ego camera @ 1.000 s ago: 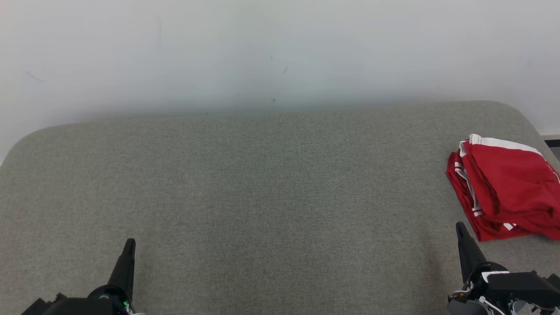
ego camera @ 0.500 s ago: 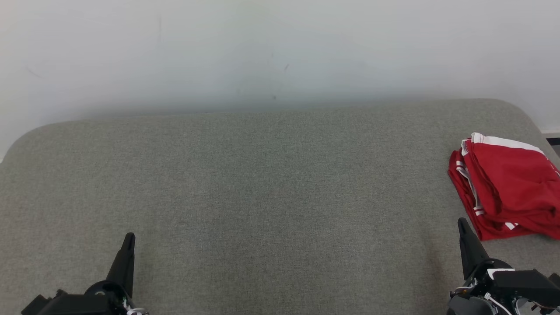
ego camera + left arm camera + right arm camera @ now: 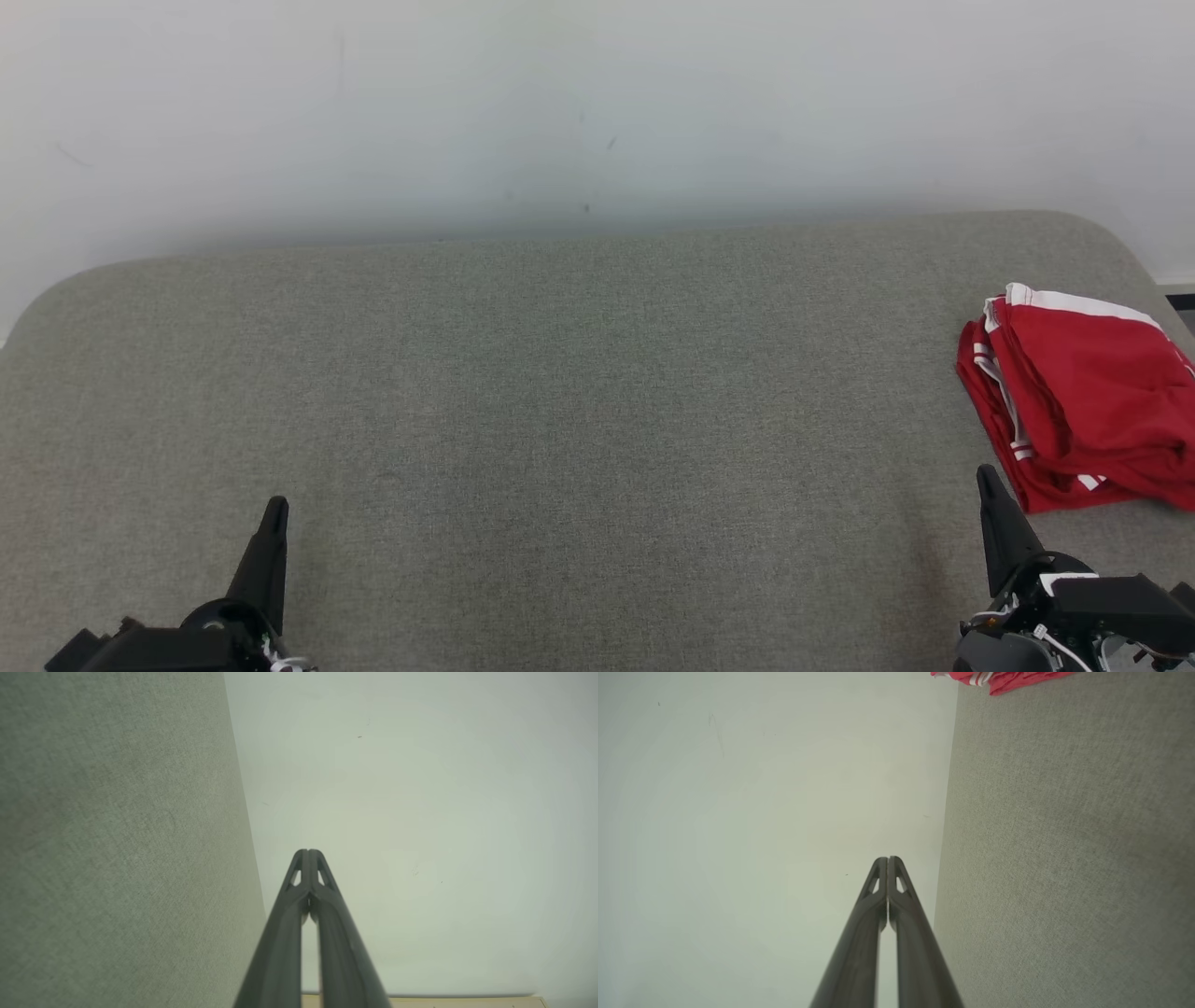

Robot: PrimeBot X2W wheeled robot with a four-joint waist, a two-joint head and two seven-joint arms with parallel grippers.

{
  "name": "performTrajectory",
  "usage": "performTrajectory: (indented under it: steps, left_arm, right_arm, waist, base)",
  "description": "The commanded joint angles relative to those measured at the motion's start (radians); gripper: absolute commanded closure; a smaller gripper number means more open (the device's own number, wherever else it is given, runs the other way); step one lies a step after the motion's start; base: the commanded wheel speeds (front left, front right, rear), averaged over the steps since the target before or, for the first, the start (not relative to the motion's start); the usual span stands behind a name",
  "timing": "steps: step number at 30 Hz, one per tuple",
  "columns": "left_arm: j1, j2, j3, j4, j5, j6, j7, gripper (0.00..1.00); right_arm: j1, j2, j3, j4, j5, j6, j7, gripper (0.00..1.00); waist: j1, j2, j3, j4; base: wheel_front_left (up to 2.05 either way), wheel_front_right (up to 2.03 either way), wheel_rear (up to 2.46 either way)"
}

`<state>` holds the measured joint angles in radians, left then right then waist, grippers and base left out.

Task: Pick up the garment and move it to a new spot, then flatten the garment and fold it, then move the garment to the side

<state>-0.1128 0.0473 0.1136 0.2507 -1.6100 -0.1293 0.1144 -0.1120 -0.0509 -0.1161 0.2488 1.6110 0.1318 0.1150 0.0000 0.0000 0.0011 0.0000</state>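
Observation:
A red garment [image 3: 1083,397] with white stripes lies folded in a loose bundle at the right edge of the grey cloth-covered table [image 3: 560,420]; a corner of the garment [image 3: 999,679] peeks in at the top of the right wrist view. My right gripper [image 3: 986,478] hovers at the lower right, just in front of the garment's near corner, shut and empty. My left gripper [image 3: 275,509] is at the lower left, far from the garment, shut with nothing in it. Both wrist views show the fingertips [image 3: 308,853] pressed together, as with the right fingertips [image 3: 888,860].
A plain white wall [image 3: 560,112] rises behind the table's far edge. The table's corners are rounded, and its right edge runs close beside the garment. A dark strip of floor [image 3: 1178,303] shows past the right edge.
Since a second ago the head view has shifted slightly, so the table and garment sit a little higher. Over the last half second nothing has visibly moved.

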Motion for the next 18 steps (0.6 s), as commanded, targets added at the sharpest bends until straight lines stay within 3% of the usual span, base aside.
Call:
performTrajectory:
  steps: [1,18]
  left_arm:
    - [-0.004,0.006,0.003,-0.003,-0.004,-0.003,0.004,1.00]
    - [-0.004,0.006,0.003,-0.003,-0.004,-0.003,0.004,1.00]
  right_arm:
    - [-0.004,0.002,-0.002,-0.002,0.001,-0.002,0.003,1.00]
    - [-0.004,0.002,-0.001,-0.002,0.002,-0.002,0.003,1.00]
  waist:
    - [0.0000,0.0000,0.000,0.000]
    - [0.0000,0.0000,0.000,0.000]
  base:
    - [0.00,0.00,0.00]
    - [0.00,0.00,0.00]
